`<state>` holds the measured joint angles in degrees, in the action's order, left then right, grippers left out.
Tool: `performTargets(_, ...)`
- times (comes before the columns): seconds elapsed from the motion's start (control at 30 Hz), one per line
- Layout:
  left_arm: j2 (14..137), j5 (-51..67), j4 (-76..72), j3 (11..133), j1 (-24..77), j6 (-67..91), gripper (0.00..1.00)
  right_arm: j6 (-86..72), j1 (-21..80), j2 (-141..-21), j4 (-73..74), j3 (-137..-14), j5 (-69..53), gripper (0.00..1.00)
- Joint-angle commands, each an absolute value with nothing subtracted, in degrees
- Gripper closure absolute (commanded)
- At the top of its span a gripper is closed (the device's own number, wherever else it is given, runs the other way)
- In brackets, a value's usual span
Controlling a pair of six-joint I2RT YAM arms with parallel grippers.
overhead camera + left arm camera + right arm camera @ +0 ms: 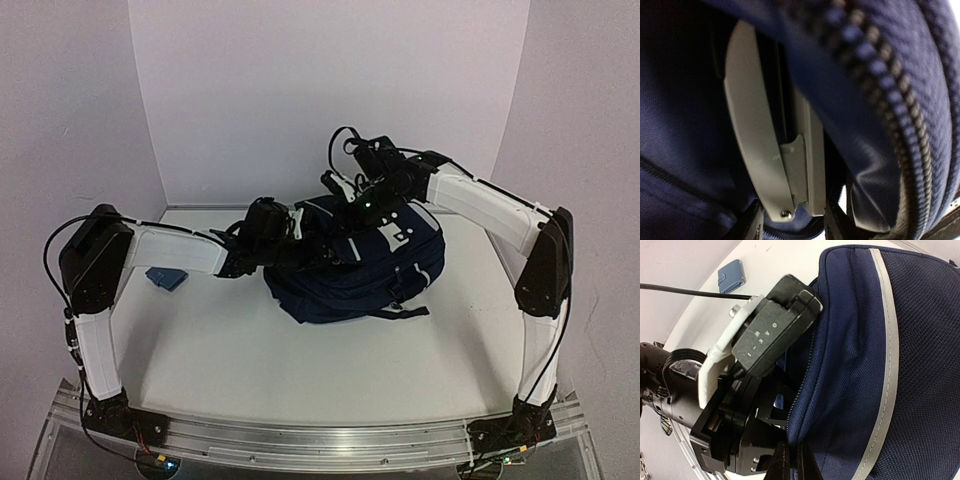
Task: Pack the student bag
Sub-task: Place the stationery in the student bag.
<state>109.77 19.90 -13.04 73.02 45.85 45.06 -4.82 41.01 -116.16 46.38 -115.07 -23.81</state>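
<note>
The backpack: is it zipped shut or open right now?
Open. The left end effector reaches inside the student bag through its parted zip, navy fabric all around its fingers.

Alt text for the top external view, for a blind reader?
A navy student bag lies centre frame, with the left gripper reaching into its opening and the right gripper at its top edge. A small blue item lies farther left.

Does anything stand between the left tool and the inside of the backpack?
Nothing visible does. The left tool sits inside the open backpack, navy fabric around it; the right tool pinches the opening's edge.
</note>
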Motion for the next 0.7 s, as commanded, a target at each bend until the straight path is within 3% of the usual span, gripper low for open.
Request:
performTargets(0.0,111.0,27.5,-30.1,74.8,48.1,43.1,0.52,-5.1,43.2,-115.8,42.5,-116.5,-31.3,1.0)
performTargets(0.1,111.9,27.8,-30.6,75.3,48.3,42.9,0.5,-5.0,43.2,-115.7,42.5,-116.6,-31.1,1.0)
performTargets(0.5,115.1,28.7,-36.8,74.7,48.3,41.3,0.83,-4.1,43.2,-113.8,42.5,-114.4,-30.2,1.0)
performTargets(0.67,117.1,28.5,-36.4,77.3,48.3,40.1,0.88,-4.0,43.2,-113.3,42.5,-113.6,-30.6,1.0)
